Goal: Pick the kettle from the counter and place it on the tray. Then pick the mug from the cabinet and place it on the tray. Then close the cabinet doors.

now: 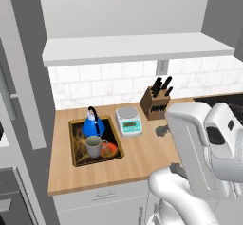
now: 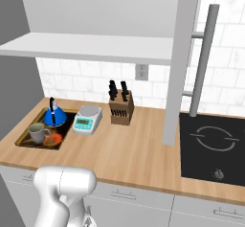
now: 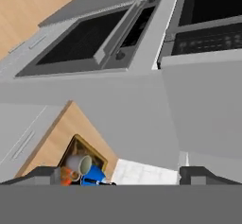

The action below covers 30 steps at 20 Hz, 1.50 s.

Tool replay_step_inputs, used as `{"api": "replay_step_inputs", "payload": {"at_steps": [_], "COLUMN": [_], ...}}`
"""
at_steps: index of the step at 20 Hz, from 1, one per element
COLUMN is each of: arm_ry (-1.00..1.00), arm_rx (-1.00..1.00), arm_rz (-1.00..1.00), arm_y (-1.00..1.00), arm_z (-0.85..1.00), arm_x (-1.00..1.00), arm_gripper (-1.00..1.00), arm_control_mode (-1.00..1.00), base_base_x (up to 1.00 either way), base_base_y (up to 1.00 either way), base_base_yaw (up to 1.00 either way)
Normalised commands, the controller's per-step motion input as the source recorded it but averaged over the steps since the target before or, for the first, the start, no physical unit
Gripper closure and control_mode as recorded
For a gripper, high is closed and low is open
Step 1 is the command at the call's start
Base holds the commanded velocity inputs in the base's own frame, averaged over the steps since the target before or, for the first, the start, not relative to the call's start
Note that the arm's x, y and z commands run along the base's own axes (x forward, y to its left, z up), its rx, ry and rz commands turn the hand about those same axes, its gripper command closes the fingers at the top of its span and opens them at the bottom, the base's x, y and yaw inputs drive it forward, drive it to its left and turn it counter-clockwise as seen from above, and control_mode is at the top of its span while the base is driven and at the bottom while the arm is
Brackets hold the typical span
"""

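The main risk from here lies with the cabinet doors: the right door [image 2: 184, 53] stands swung open, edge-on over the counter [image 2: 139, 149], its long steel bar handle [image 2: 203, 61] facing the stovetop [image 2: 213, 147] side, and the left door [image 1: 21, 86] hangs open beyond the counter's left end. Judged from these positions, closing is the only step left, and a push placed badly on a panel edge could slip off or drive the arm into the white shelf bottom [image 1: 137, 48] of the cabinet. A wide swing of the arm toward the left door could also sweep low over the tray [image 1: 76, 145] and knock its load. The tray lies at the left end of the counter; the kettle [image 1: 93, 124] sits at its back and the mug [image 1: 95, 147] in front of it, handle to the right, beside the orange spot. Both appear settled and upright. The gripper [image 3: 113, 173] shows its two dark tips set wide apart at the bottom of the hand view, with nothing between them; it looks across toward the tray from a rolled angle. Just right of the tray stands a small white scale [image 1: 129, 121], then a knife block [image 1: 155, 103] against the tiled wall.
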Motion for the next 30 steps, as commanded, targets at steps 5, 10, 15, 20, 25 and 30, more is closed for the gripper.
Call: {"api": "replay_step_inputs", "payload": {"at_steps": [5,10,15,20,25,30], "arm_ry": [0.02,0.01,-0.05,0.0,0.05,0.04], "arm_rx": [0.0,0.0,0.0,0.04,0.16,0.12], "arm_rz": [0.17,0.18,0.06,0.0,0.0,0.0], "arm_y": [0.81,0.72,0.77,0.7,0.44,0.44], "arm_z": [0.14,0.16,0.0,0.0,0.1,0.11], "arm_x": [-0.02,-0.01,-0.08,-0.05,0.0,-0.02], "arm_gripper": [-1.0,-1.0,-1.0,-1.0,-1.0,-1.0], "arm_control_mode": [-1.0,-1.0,-1.0,-1.0,-1.0,-1.0], "base_base_x": [0.0,0.0,0.0,0.0,0.0,0.0], "base_base_y": [0.0,0.0,0.0,0.0,0.0,0.0], "base_base_yaw": [0.0,0.0,0.0,0.0,0.0,0.0]}}
